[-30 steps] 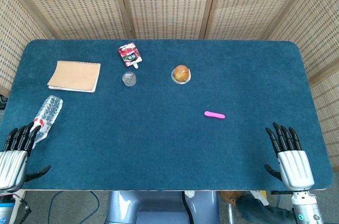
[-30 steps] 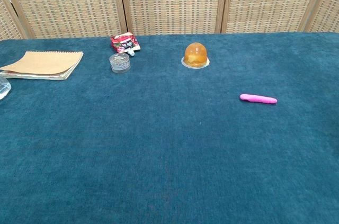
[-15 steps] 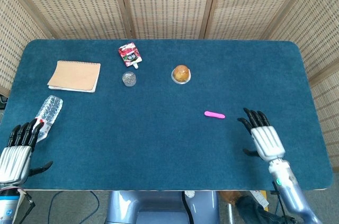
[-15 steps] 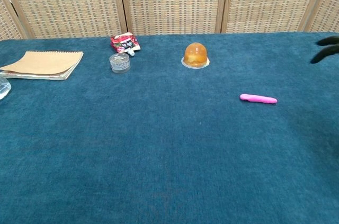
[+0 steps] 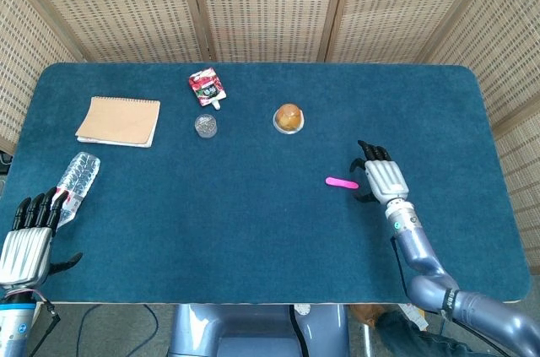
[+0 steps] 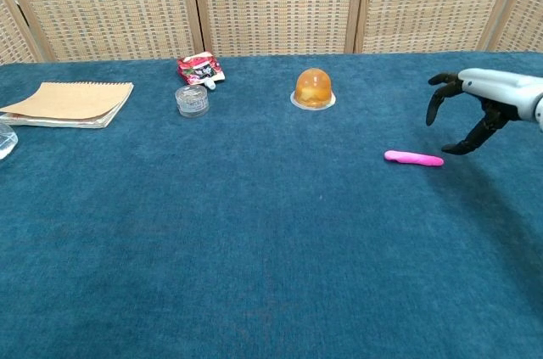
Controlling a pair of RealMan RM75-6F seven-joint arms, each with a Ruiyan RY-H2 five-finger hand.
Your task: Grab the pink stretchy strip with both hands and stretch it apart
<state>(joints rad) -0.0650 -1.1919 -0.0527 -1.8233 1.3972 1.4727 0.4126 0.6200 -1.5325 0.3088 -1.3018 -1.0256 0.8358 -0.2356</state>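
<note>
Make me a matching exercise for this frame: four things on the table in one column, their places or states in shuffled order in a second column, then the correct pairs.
Things:
1. pink strip
2. notebook
3. plastic bottle
4. right hand

Places or states:
A. lying on its side near the table's left edge
B. open, just right of the strip, not touching it
C. flat on the cloth, ungrasped, right of centre
D. closed, at the far left, left of the small clear jar

Pairs: 1-C, 2-D, 3-A, 4-B
</note>
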